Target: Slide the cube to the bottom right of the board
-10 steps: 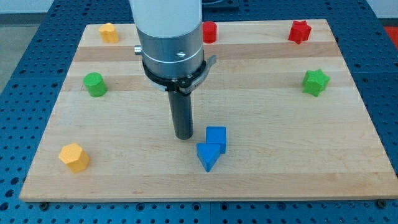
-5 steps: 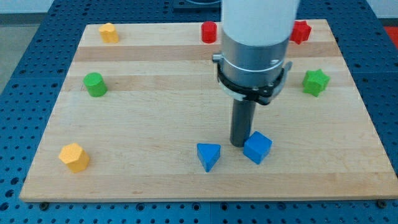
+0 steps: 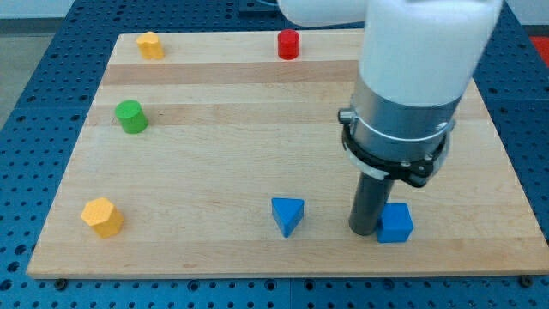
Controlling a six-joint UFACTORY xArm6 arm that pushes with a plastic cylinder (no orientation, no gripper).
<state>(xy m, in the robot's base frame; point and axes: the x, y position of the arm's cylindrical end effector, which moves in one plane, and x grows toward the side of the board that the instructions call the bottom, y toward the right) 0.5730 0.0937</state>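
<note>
Pressing our tip point(image 3: 364, 232) against the left face of the blue cube point(image 3: 395, 224), we have nothing clamped or held, since the rod only touches and shoves. With the cube as landmark, the blue triangular block point(image 3: 288, 215) lies well to its left, the yellow block point(image 3: 102, 216) far left near the board point(image 3: 214, 154) edge, the green cylinder point(image 3: 131, 116) up and far left, and the red cylinder point(image 3: 288, 44) and second yellow block point(image 3: 150, 45) far above it. The cube sits near the bottom edge, short of the right corner. We judge the risk is an off-centre push: the cube could spin off our tip or slip over the bottom edge.
</note>
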